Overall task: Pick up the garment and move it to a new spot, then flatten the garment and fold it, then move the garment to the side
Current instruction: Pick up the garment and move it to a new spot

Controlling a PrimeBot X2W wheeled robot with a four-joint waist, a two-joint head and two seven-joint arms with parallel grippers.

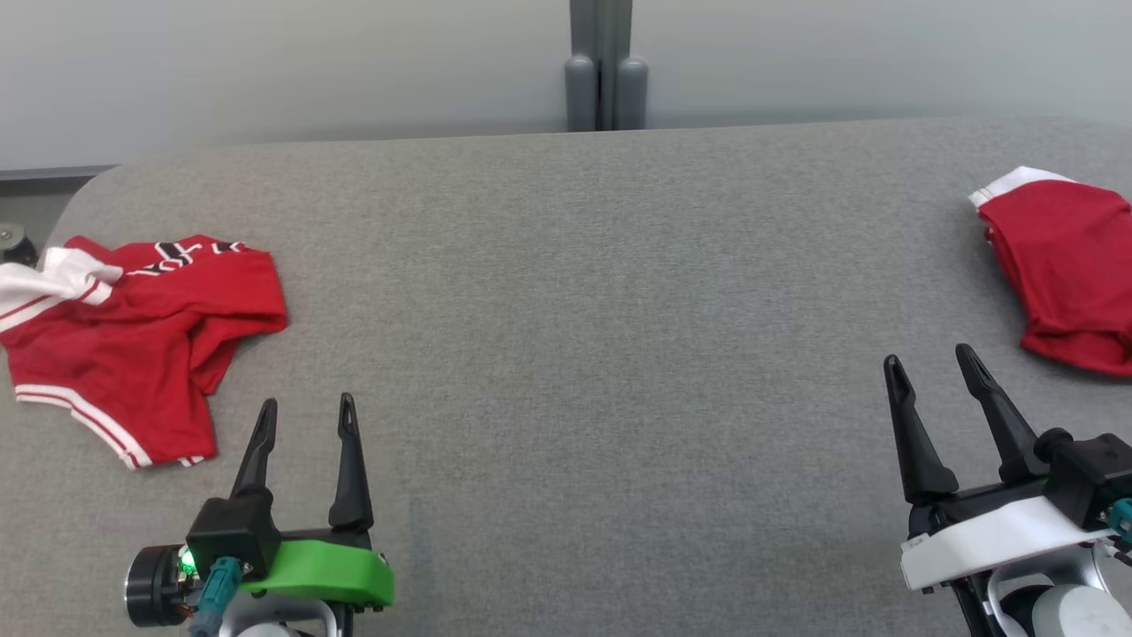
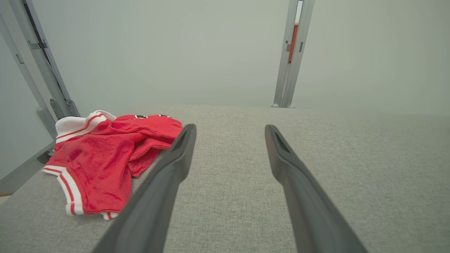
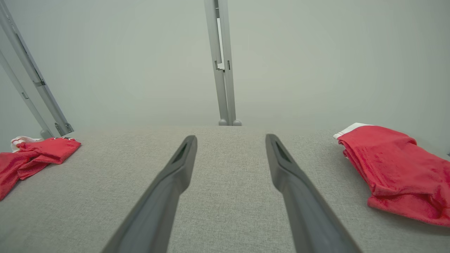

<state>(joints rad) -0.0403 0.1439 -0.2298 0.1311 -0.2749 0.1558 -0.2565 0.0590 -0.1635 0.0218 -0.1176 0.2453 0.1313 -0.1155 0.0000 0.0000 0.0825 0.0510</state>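
While left gripper [image 1: 308,402] and right gripper [image 1: 928,356] gape empty | garment [image 1: 150,336] crumpled, table's [image 1: 575,310] left edge | second garment [image 1: 1070,265] maybe folded

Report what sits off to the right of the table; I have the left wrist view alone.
Observer: A second red garment lies at the right edge of the table; it looks folded.
Operator: Give me the right gripper's state.
Observer: The right gripper is open with nothing between its fingers, on the near side of that garment.
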